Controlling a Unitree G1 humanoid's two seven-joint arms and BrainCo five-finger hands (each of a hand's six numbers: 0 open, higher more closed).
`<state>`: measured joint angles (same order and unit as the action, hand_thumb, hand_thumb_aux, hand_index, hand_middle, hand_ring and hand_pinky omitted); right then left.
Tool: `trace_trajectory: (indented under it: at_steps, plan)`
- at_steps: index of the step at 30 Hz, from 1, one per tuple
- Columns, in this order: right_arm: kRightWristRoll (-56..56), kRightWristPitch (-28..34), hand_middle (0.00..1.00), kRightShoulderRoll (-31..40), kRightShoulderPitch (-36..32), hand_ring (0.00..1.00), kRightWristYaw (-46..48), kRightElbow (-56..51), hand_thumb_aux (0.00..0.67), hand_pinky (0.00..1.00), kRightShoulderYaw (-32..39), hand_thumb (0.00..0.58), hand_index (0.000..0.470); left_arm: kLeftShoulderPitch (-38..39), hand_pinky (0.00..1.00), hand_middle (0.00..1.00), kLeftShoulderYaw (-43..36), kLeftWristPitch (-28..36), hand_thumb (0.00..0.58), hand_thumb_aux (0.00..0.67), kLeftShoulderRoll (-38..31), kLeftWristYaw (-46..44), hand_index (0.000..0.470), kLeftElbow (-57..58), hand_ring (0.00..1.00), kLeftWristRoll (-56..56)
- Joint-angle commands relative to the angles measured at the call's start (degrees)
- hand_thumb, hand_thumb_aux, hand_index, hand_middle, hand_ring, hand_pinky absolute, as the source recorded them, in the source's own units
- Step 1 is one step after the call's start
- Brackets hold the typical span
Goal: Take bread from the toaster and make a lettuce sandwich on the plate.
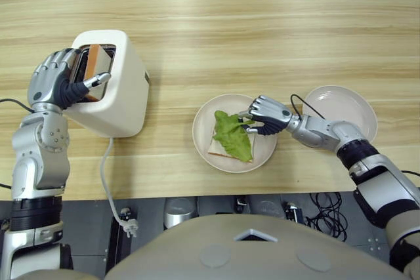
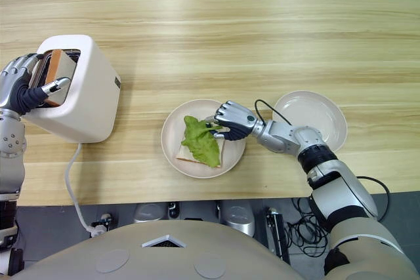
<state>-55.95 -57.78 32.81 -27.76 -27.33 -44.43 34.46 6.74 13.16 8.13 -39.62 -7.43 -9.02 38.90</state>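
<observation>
now | left hand (image 1: 60, 78) open around bread (image 1: 97, 54) in toaster (image 1: 128, 86): grip and lift straight up | right hand (image 1: 269, 115) pinching lettuce (image 1: 233, 136) over plate (image 1: 264, 150): lay flat

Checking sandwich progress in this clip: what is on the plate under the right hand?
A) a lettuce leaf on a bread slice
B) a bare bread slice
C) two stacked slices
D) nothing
A: a lettuce leaf lies on the bread slice on the plate, the right hand gripping its edge.
</observation>
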Motion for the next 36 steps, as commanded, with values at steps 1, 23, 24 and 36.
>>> trace_trajectory:
  at_steps: [1, 23, 24, 36]
  plan:
    - [-0.79, 0.43, 1.0, -0.21, -0.78, 1.0, -0.2, -0.73, 0.67, 1.0, 0.84, 0.58, 0.46, 0.49, 0.0, 0.0, -1.33, 1.93, 0.58, 0.67, -0.05, -0.79, 0.46, -2.92, 0.0, 1.87]
    - [0.92, 5.54, 0.0, 2.6, -0.41, 0.0, -0.34, 2.27, 0.0, 0.0, -1.45, 0.0, 0.0, -5.12, 1.0, 1.0, 1.91, 2.12, 0.58, 0.67, -1.11, -0.74, 0.46, -9.95, 1.0, -0.8]
    - [1.19, 5.65, 0.0, 2.84, -0.56, 0.0, -0.3, 2.59, 0.0, 0.0, -1.82, 0.0, 0.0, -5.78, 1.0, 1.0, 2.82, 1.92, 0.58, 0.67, -1.34, -0.02, 0.46, -10.55, 1.0, -0.67]
    - [4.69, 6.02, 0.0, 3.37, -1.06, 0.0, -1.9, 6.78, 0.0, 0.0, -6.79, 0.0, 0.0, -14.76, 1.0, 1.0, 4.97, -5.18, 0.58, 0.67, 0.58, 7.7, 0.46, -16.91, 1.0, -1.51]
